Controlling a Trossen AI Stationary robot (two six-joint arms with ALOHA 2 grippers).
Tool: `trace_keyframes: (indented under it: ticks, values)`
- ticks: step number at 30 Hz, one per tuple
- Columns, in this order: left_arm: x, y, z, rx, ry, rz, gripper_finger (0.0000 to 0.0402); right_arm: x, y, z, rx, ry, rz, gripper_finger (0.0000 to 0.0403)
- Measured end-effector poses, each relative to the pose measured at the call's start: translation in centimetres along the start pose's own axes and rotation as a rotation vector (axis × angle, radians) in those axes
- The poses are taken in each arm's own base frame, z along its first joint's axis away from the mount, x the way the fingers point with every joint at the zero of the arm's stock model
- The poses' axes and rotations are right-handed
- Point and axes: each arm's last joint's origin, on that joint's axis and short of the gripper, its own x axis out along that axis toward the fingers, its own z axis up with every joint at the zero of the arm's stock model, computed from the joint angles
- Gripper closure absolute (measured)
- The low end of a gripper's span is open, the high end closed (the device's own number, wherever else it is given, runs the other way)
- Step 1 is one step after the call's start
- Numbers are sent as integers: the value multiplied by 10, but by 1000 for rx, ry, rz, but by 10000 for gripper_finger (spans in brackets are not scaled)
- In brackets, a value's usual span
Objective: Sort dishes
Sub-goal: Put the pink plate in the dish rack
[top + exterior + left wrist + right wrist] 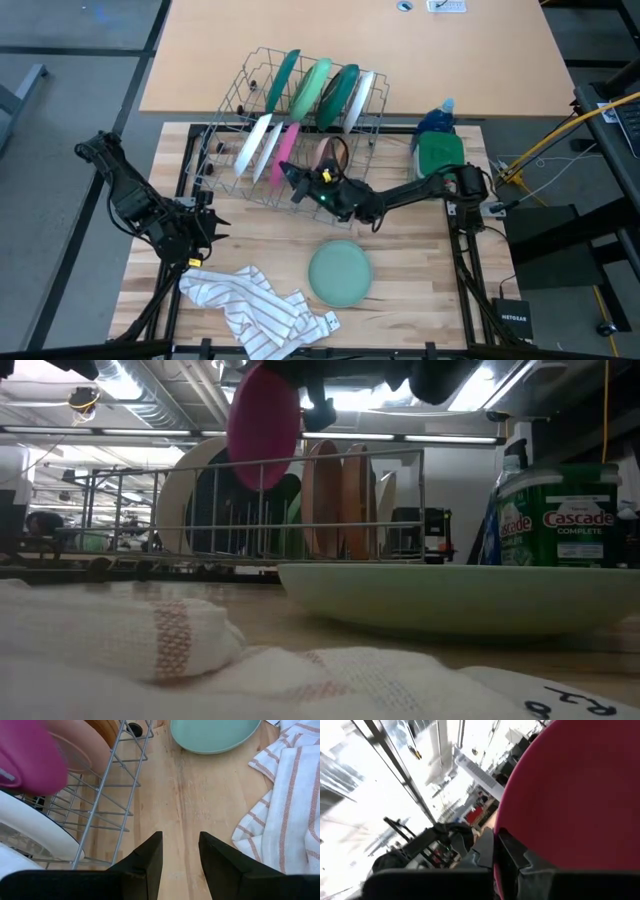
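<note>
Wooden tabletop, wire dish rack (300,125) at the back, striped cloth (255,305) in front. Right gripper (288,172) clamped on pink plate (264,415), held on edge above rack's front row — racking step, probably. Next: lower into a free slot, then release. Left gripper (180,852) half open, empty, parked near cloth. Light green plate (340,272) flat on table.
</note>
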Motion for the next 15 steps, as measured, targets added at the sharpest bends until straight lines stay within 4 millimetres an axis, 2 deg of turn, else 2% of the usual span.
trace_keyframes:
  ticks: [8, 15]
  values:
    - [0, 0, 0, 4, 0, 0, 283, 2, -11, -7, 26, -14, -7, 398]
    - [0, 0, 0, 8, 0, 0, 283, 9, -18, -1, 29, -17, -1, 398]
